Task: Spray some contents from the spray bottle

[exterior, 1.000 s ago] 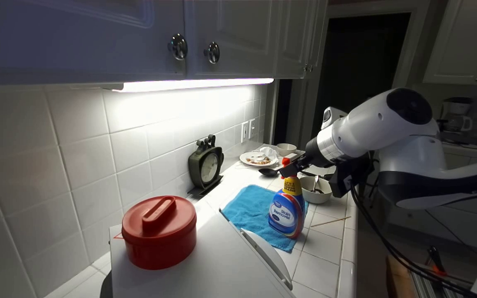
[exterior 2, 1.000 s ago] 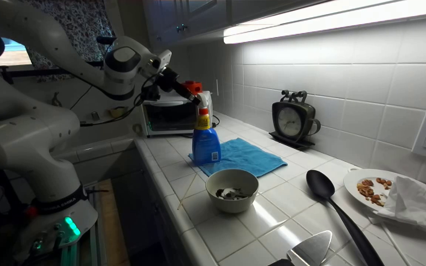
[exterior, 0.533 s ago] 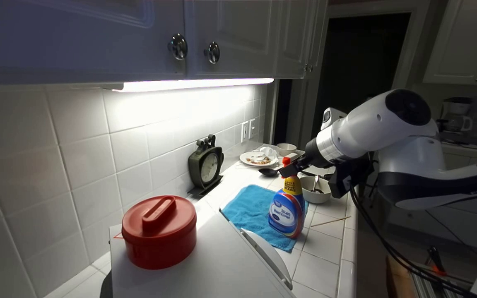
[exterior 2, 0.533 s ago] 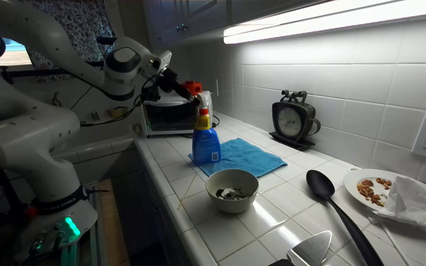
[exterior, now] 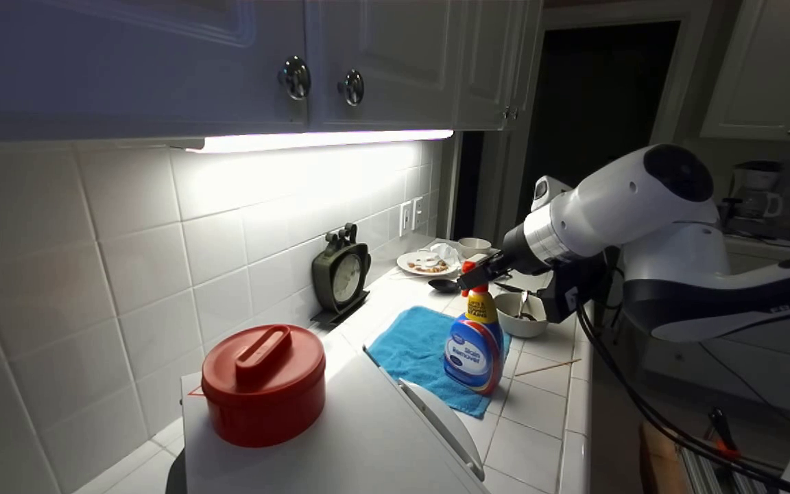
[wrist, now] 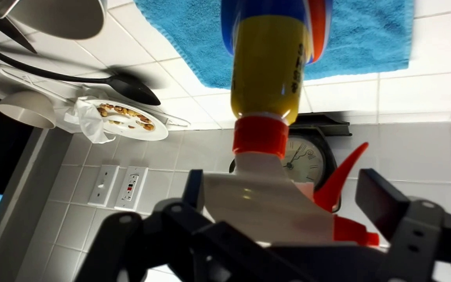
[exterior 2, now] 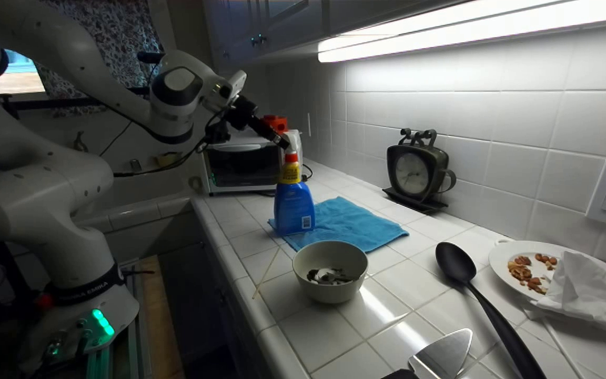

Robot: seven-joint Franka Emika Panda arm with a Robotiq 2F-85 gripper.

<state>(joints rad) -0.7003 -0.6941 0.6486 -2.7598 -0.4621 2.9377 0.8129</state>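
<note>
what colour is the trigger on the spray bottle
The trigger is plain red; it shows best in the wrist view.

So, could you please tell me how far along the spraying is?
Done: the tool is at the white head of the spray bottle, fingers either side in the wrist view. In hand: the grip, jaws standing apart. Left: squeezing the red trigger, which stands out; no spray shows.

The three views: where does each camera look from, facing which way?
In an exterior view: behind the red container, looking along the counter; robot arm at picture right.
In an exterior view: near the bowl, facing roughly opposite; robot arm and base at picture left.
Wrist view: on the wrist, facing spray bottle and tiled wall, upside down; open gripper at the bottom.
Both exterior views share the spray bottle, blue cloth and clock.
</note>
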